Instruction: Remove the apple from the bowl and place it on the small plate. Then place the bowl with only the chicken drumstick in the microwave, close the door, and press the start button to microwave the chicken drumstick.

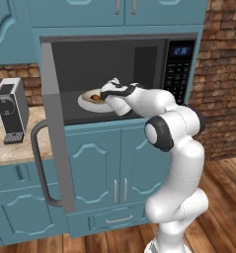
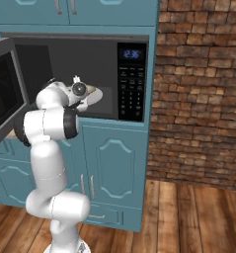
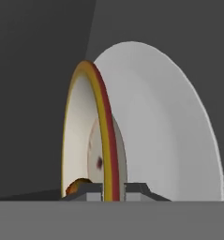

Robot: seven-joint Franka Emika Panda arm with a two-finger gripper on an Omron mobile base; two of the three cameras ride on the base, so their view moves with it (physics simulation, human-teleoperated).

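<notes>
Right now your gripper [image 3: 114,191] is clamped on the bowl [image 3: 85,136] rim: in the hand view one finger tip sits each side of the gold edge, touching it. That view is rolled, so the bowl reads edge-on and upright, with the white disc [image 3: 165,126] right behind it.

From the left base view you see the hand [image 1: 114,93] reaching into the microwave [image 1: 154,54] cavity, over the bowl's [image 1: 88,100] right side. Bowl rests on the disc [image 1: 102,107] on the cavity floor, left of centre. Drumstick [image 1: 95,97] lies in the bowl, just beside the fingers; in the hand view it peeks out brown at the bowl's bottom edge [image 3: 78,186].

Door [image 1: 54,128] is swung wide open to the left, handle [image 1: 39,163] facing you. Keypad [image 1: 178,69] is on the cavity's right, display lit blue.

Coffee machine [image 1: 11,109] stands on the counter [image 1: 11,146] left of the door.

In the right base view your arm hides most of the bowl; part of the disc [image 2: 102,96] shows past the wrist.
</notes>
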